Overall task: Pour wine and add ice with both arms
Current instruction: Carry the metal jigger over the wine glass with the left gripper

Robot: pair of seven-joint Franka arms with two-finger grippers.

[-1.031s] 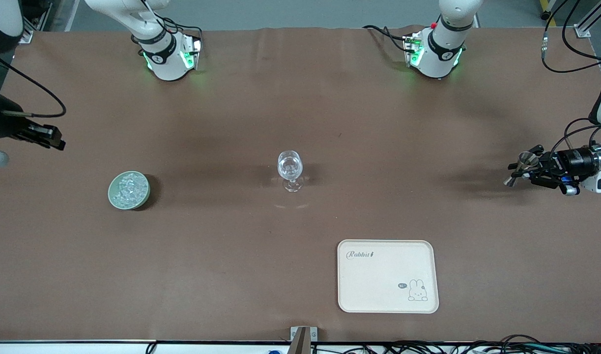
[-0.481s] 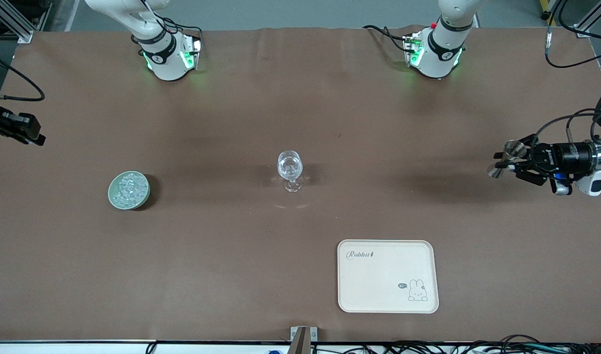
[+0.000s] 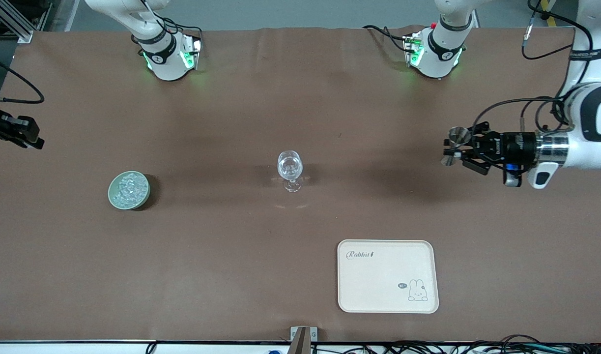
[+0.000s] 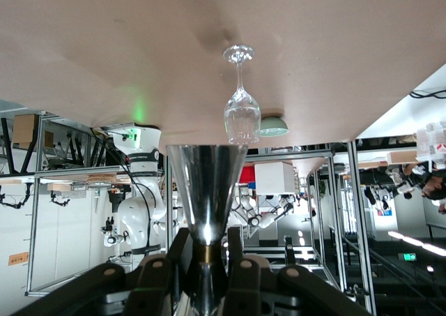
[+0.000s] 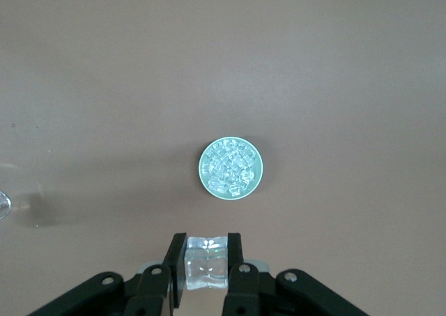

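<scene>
From the front, the brown worktop (image 3: 231, 255) carries a pale green bowl (image 3: 128, 190) toward the right arm's end, about midway between the edge where the arms' bases stand and the camera's edge. The ice (image 3: 129, 188) fills that bowl in a whitish heap. A clear stemmed glass (image 3: 290, 170) stands upright near the worktop's middle. A cream tray (image 3: 387, 276) lies close to the camera's edge, toward the left arm's end. The left pincer (image 3: 452, 146) hangs over the worktop near the left arm's end edge, well apart from the glass, shut on a metal jigger (image 3: 455, 139). The right pincer (image 3: 27, 136) shows only partly at the right arm's end edge, well apart from the bowl.

In the left wrist view, the left pincer (image 4: 206, 260) has its fingers closed around the narrow waist of the jigger (image 4: 207, 190), whose cone opens toward the glass (image 4: 241, 105). The bowl (image 4: 273, 125) sits well past the glass.

In the right wrist view, the right pincer (image 5: 206, 260) clamps a clear ice cube (image 5: 207, 263) between its two fingers, held narrowly apart by the cube. The bowl (image 5: 231, 190) of ice (image 5: 230, 167) lies on the worktop below, just ahead of the fingertips and apart from them.
</scene>
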